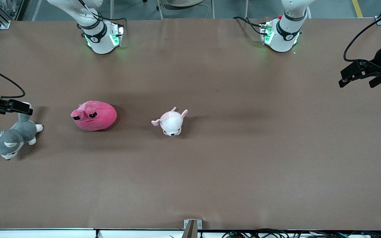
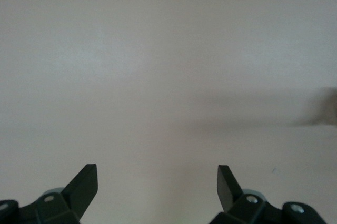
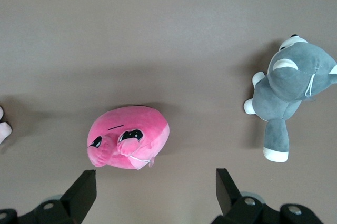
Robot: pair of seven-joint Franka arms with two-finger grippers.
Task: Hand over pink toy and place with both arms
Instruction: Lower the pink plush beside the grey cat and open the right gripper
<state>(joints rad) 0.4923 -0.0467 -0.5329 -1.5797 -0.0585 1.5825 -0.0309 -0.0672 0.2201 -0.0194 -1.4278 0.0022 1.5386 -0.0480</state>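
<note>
Toy: pink toy (image 1: 94,115) lay on the table (image 1: 243,165), between grey plush (image 1: 10,138) and puppy plush (image 1: 171,122).
My pincers: right gripper (image 3: 156,187) and left gripper (image 2: 157,182) both spread, empty.
Handling: probably soft, light; I judged pinching its rounded middle best.

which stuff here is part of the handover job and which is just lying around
Part of the job:
- pink toy
- right gripper, open, over the grey plush
- left gripper, open, over bare table

Just lying about:
- grey plush
- pale pink puppy plush
</note>
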